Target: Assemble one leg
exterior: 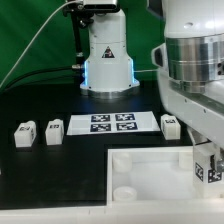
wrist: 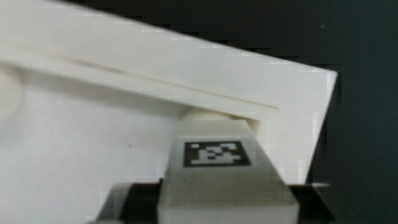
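I logged a black table (exterior: 40,165) under everything. The marker board (exterior: 112,122) lay flat on it near the middle, four square tags showing. Toward the exterior view's lower right sat a big white panel (exterior: 150,170) with a raised rim and round sockets (exterior: 124,191) visible near its corners. In the wrist view, the panel (wrist: 107,150) filled most of the picture.

The arm (exterior: 195,75) was glossy white, built of rounded shells, with a ribbed grey metallic ring around one joint. Its base (exterior: 107,52) was a white cone-like column ringed at the foot by a blue glow. A pale cable (exterior: 40,38) curved toward the base.
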`<state>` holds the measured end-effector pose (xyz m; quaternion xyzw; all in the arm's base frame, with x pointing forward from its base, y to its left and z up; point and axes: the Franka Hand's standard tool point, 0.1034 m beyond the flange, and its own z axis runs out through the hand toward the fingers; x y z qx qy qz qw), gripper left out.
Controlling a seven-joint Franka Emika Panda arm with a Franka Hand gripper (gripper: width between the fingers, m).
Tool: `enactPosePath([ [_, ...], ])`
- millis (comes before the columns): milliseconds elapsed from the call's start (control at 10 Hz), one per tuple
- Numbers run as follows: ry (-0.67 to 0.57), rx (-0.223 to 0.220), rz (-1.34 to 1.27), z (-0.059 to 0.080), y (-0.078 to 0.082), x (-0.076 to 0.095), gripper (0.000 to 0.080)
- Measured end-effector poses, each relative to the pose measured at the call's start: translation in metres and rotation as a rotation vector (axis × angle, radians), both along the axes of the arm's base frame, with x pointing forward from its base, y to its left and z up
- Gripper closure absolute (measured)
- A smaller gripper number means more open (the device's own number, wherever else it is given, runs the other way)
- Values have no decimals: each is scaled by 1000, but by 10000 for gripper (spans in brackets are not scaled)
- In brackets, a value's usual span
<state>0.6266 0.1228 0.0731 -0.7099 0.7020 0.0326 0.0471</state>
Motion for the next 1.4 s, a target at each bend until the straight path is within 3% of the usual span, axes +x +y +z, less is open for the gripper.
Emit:
enactPosePath([
  [200,24,3,-238,1,0,1,505],
  [300,18,4,-185,0,0,1,505],
  [500,4,2,-79,0,0,1,276],
  [600,-37,-9,66,-3,-2,0,276],
  [700,-61,-21,217,-7,-4,-3,172],
  [800,-94,-36,470,-9,-9,-3,157],
  [1100,-128,-61,860,-9,-11,-3,151],
  [1200,-128,-78,1034,-8,-10,-3,150],
  [1300,-104,-110,1320,2,-2,0,150],
  [1400,-110,-124,1428,9,2,8,150],
])
